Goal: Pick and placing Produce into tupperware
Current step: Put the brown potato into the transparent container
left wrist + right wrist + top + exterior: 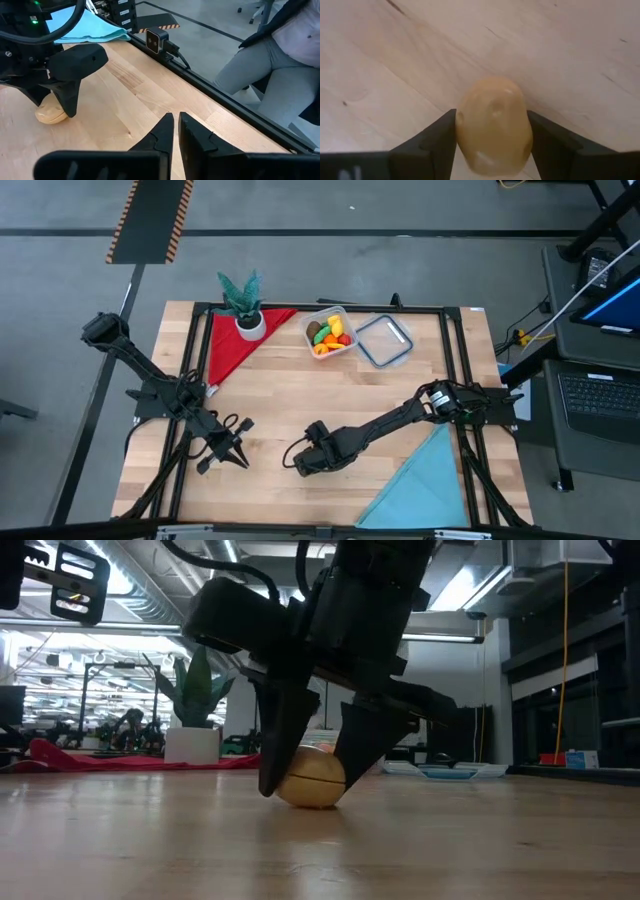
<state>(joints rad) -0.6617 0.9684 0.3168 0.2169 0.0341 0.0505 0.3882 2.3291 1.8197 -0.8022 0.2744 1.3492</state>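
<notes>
A tan, potato-like piece of produce (312, 780) lies on the wooden table near its front middle, and my right gripper (308, 790) is shut on it. In the high view the gripper (300, 463) covers the piece. The tupperware (345, 348) stands at the table's far middle with several coloured produce pieces (328, 332) inside. My left gripper (240, 458) waits shut above the table's left front, touching nothing. My right gripper pinches the tan piece between its two fingers, one on each of its opposite sides (462, 125). The fingers (285, 740) come from above, pointing steeply down. The piece's underside (312, 804) rests on the table.
A flat clear lid with a dark rim (384, 340) lies right of the tupperware. A potted plant (245, 305) stands on a red cloth (232, 345) at the far left. A blue cloth (420, 480) lies at the front right. A seated person (280, 55) shows beyond the table's edge.
</notes>
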